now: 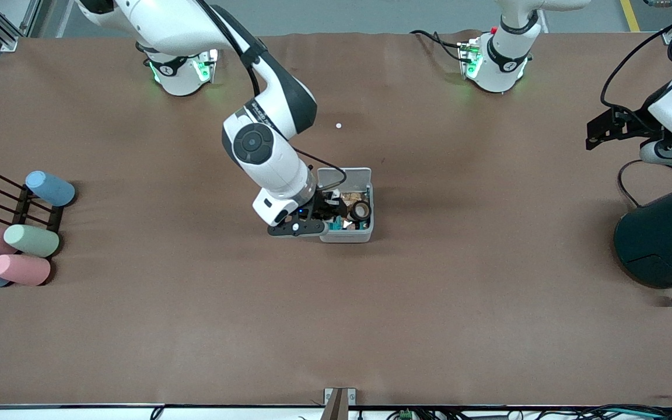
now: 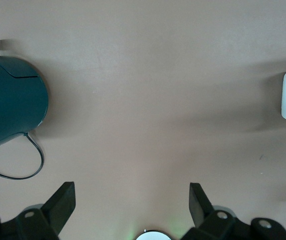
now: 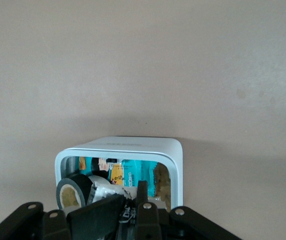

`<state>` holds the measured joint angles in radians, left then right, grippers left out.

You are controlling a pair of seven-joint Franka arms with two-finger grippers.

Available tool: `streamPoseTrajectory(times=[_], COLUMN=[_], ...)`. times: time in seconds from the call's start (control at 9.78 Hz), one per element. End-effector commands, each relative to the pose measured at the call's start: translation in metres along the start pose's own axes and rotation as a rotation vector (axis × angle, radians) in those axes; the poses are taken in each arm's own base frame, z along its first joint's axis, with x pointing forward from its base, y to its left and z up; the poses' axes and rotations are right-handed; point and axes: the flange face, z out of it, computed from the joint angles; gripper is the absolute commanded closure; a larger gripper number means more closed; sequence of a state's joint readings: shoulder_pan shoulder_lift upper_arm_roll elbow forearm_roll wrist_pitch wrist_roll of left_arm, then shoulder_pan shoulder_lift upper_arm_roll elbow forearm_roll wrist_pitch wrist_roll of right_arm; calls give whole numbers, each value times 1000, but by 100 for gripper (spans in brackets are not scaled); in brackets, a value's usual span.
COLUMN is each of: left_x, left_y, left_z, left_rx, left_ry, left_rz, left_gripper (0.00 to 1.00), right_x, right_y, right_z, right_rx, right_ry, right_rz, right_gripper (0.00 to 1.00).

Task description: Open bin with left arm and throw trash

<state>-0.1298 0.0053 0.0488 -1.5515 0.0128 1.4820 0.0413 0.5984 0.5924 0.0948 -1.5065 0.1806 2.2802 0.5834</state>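
1. The right arm came from its base at the upper left of the front view and reached down toward the frame's centre, elbow bent and wrist angled downward.
2. The right gripper [image 1: 336, 214] sat low at the centre of the frame, its fingers [image 3: 141, 192] pointing down; whether they were parted could not be told.
3. The left arm waited at the right edge of the front view, raised.
4. The left gripper [image 1: 598, 131] pointed toward the frame's centre, its fingers [image 2: 62, 202] spread wide with nothing between them.
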Motion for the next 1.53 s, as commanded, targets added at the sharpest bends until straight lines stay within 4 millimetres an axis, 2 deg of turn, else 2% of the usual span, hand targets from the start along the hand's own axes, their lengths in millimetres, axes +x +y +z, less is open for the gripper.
streamPoseTrajectory(times=[0.0, 0.31, 0.41, 0.61, 0.82, 0.92, 1.23, 1.43], left_x=[-5, -5, -5, -5, -1, -1, -2, -2], left_y=[-1, -6, -6, -5, -6, -6, -6, 0], left_z=[-7, -8, -8, -7, -2, -2, -7, -12], left_rx=[-14, -5, -3, -3, 1, 1, -7, -12], left_ry=[-1, 0, 1, -2, -11, -11, 1, 11], left_rz=[6, -4, -4, -10, -8, -6, -5, 4], left_gripper=[0, 0, 0, 0, 0, 0, 0, 0], right_x=[-12, -16, -17, -17, -17, -16, -12, -3], right_y=[-12, -11, -11, -11, -12, -12, -10, -12], right_z=[22, 32, 34, 34, 33, 31, 27, 13], right_rx=[-14, -64, -65, -62, -56, -52, -46, -33], right_ry=[-14, -9, -12, -11, -11, -10, -5, 13], right_rz=[-25, -69, -69, -62, -58, -52, -46, -46], right_gripper=[87, 85, 77, 34, 20, 8, 3, 3])
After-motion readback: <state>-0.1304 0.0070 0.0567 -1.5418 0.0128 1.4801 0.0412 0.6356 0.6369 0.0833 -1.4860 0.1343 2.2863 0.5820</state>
